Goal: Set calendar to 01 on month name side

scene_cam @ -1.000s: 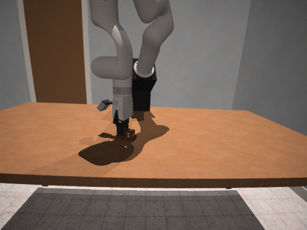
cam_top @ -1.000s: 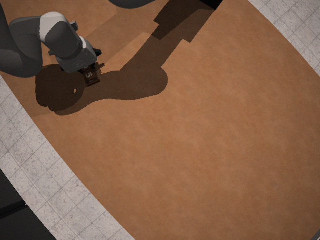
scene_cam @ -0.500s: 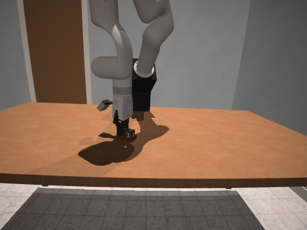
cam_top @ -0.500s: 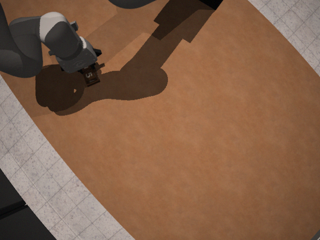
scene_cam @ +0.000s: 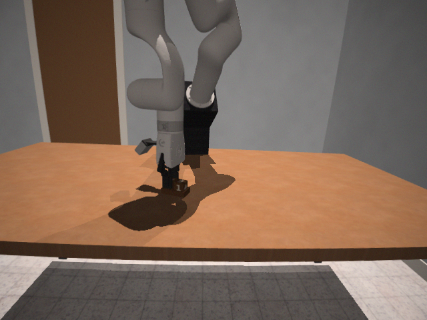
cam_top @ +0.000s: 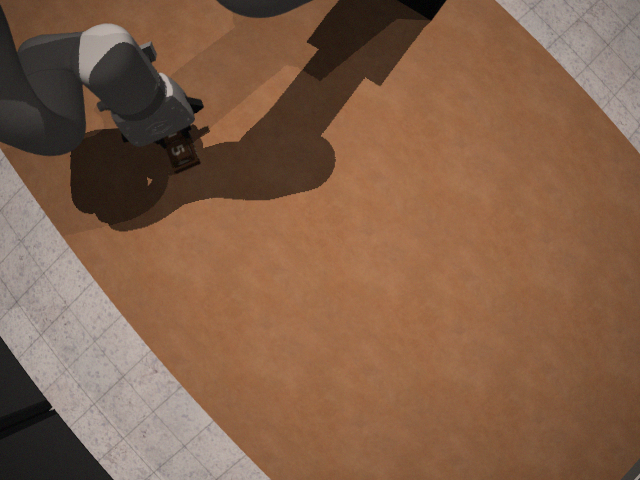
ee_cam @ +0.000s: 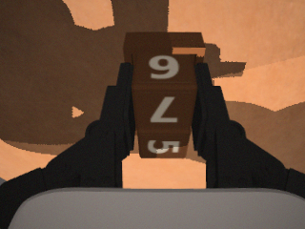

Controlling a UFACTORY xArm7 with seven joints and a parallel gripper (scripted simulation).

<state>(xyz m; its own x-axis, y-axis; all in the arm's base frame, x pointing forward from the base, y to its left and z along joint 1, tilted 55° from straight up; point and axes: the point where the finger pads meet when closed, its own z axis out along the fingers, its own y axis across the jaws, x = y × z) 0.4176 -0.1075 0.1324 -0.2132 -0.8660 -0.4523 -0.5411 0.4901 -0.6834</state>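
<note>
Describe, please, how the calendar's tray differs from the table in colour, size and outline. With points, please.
The tray (cam_top: 187,168) (scene_cam: 186,193) (ee_cam: 148,40) is dark brown; the table (cam_top: 387,284) (scene_cam: 282,207) (ee_cam: 257,29) is lighter, orange-brown. The tray is small, the table far larger. The tray has straight edges; the table's edge looks curved from the top view. Both are brownish.

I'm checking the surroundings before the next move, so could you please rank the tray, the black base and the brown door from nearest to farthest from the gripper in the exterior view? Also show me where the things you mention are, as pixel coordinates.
1. Tray (cam_top: 187,167) (scene_cam: 186,193) (ee_cam: 148,42), just below the gripper (cam_top: 177,136) (scene_cam: 170,186) (ee_cam: 163,82).
2. Black base (cam_top: 424,7) (scene_cam: 197,137), behind, at the table's back.
3. Brown door (scene_cam: 74,69), beyond the table.
</note>
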